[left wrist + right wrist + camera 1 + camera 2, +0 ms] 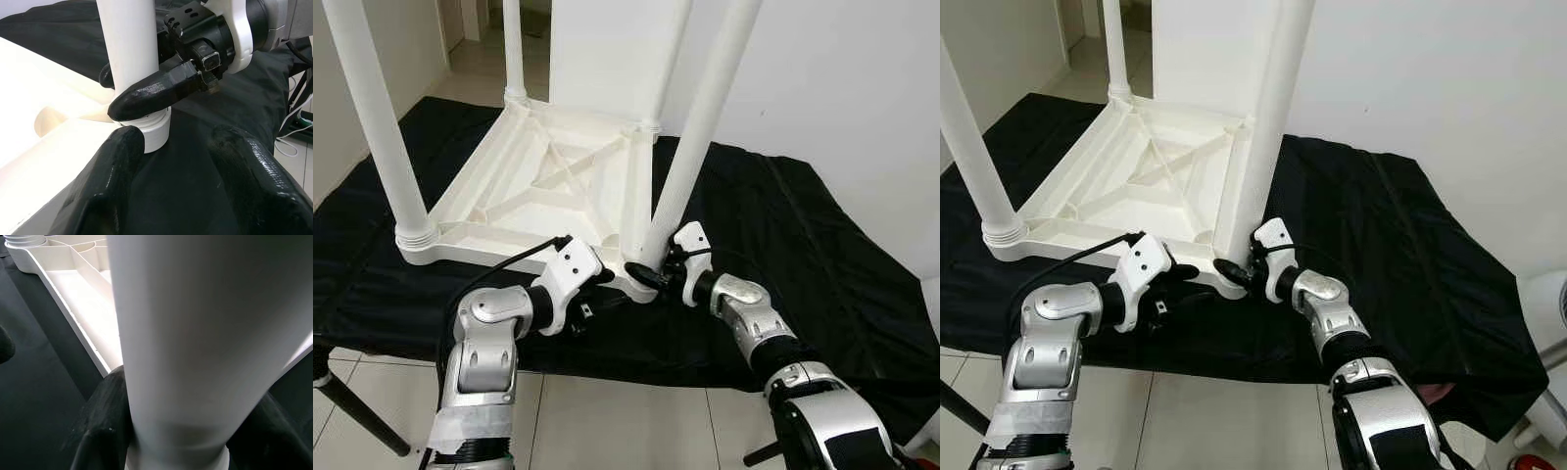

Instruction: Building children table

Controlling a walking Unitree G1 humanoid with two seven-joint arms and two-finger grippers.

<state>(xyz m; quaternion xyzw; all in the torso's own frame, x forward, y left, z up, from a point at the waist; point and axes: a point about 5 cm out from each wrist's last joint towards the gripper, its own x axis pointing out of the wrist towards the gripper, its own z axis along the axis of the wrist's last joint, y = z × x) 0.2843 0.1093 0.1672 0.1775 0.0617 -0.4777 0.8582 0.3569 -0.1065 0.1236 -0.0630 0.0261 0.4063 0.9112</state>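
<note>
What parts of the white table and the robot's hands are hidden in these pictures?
- Tops of the table legs: cut off by the upper edge in both eye views.
- Table top's flat side: it faces down on the black cloth.
- Right hand: in its wrist view the near leg hides the fingertips.
- Left hand: in the eye views its fingers are partly hidden by the hand itself.

Smooth white plastic table (pixel 538 186); slightly shiny black cloth (pixel 803 255); apparently rubbery fingers (pixel 156 90).
</note>
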